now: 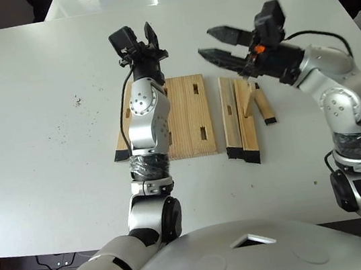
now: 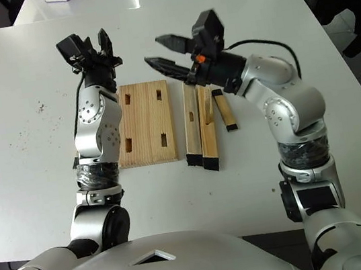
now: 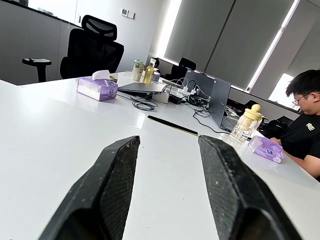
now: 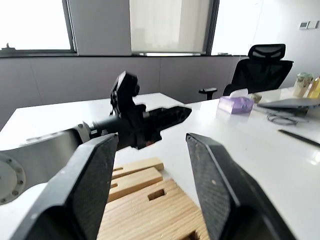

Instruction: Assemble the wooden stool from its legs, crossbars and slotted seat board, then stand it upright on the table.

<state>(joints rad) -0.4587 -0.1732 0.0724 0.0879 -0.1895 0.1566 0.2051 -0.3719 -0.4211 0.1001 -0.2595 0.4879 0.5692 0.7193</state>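
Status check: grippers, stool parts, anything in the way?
Left gripper open, right gripper open, both empty. Seat board flat, legs loose beside it, unassembled. Left arm overhangs board's left side.

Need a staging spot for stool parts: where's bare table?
Wide bare table left of the seat board, a few specks; also the near strip before it. Crowded right of the board, where legs lie bunched.

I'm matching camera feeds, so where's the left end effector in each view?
Left eye view: left end effector upper middle, beyond the seat board.
Right eye view: upper left.
Left wrist view: foreground, fingers apart.
Right wrist view: centre, pointing toward the purple tissue box.
Shared landmark: that tissue box.
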